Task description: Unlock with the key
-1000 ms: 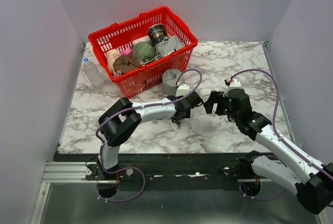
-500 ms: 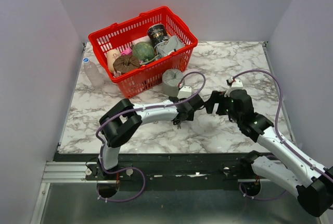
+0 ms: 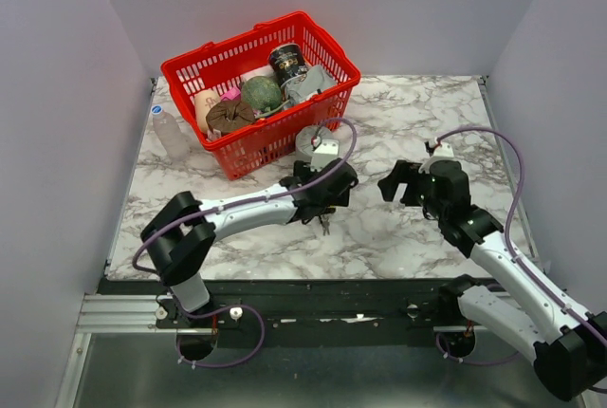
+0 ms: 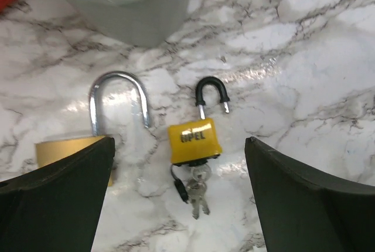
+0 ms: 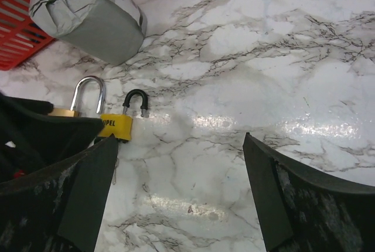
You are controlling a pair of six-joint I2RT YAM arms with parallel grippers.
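Gaping wide, left hand (image 4: pixel 180 164) hovers empty over yellow padlock (image 4: pixel 193 140).

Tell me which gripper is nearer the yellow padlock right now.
Left. The left gripper hangs right above the yellow padlock, with its open fingers on either side and not touching it. The right gripper, also open, is off to the padlock's right, clearly apart.

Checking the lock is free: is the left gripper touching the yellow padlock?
Apart. The left wrist view shows bare marble on both sides between the yellow padlock and the open left gripper.
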